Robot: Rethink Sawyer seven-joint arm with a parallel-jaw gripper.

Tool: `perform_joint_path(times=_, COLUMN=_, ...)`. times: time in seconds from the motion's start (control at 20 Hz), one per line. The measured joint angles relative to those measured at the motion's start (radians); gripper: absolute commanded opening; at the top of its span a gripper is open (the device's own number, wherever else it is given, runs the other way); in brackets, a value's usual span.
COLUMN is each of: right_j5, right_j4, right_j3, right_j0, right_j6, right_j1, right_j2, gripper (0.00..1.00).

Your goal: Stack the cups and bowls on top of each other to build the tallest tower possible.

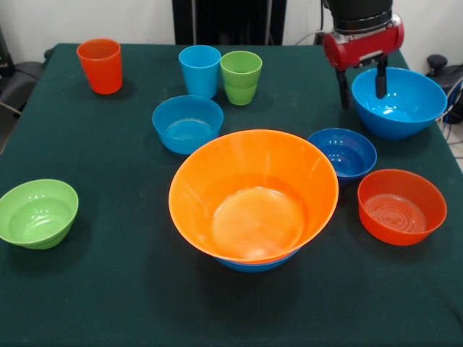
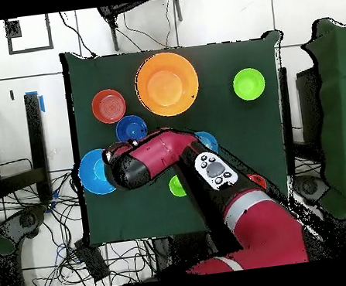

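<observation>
My gripper is open at the back right. One finger is outside and one inside the left rim of a large bright blue bowl, the right rim in the overhead view. The tower stands mid-table: a very large yellow-orange bowl nested in a bright blue bowl whose bottom shows beneath. Orange cup, light blue cup and lime green cup stand upright at the back. Single bowls: medium light blue, small dark blue, orange, lime green.
The table has a dark green cloth. In the overhead view my arm lies over the cups and the light blue bowl and hides most of them. Cables lie on the floor beyond the table's edges.
</observation>
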State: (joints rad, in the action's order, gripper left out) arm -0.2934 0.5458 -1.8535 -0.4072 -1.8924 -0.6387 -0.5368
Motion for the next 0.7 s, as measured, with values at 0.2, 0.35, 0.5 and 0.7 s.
perform_joint_path(times=0.2, right_j5=0.005, right_j4=-0.011, right_j3=0.000, right_j0=0.019, right_j6=0.000, right_j1=0.016, right_j2=0.004, gripper=1.00)
perform_joint_path(times=0.35, right_j5=0.005, right_j4=-0.020, right_j3=0.000, right_j0=0.031, right_j6=0.000, right_j1=0.033, right_j2=0.009, gripper=1.00)
perform_joint_path(times=0.5, right_j5=0.005, right_j4=-0.033, right_j3=0.003, right_j0=0.047, right_j6=0.000, right_j1=0.059, right_j2=0.023, gripper=1.00)
perform_joint_path(times=0.7, right_j5=0.005, right_j4=-0.037, right_j3=0.008, right_j0=0.061, right_j6=0.000, right_j1=0.079, right_j2=0.036, gripper=1.00)
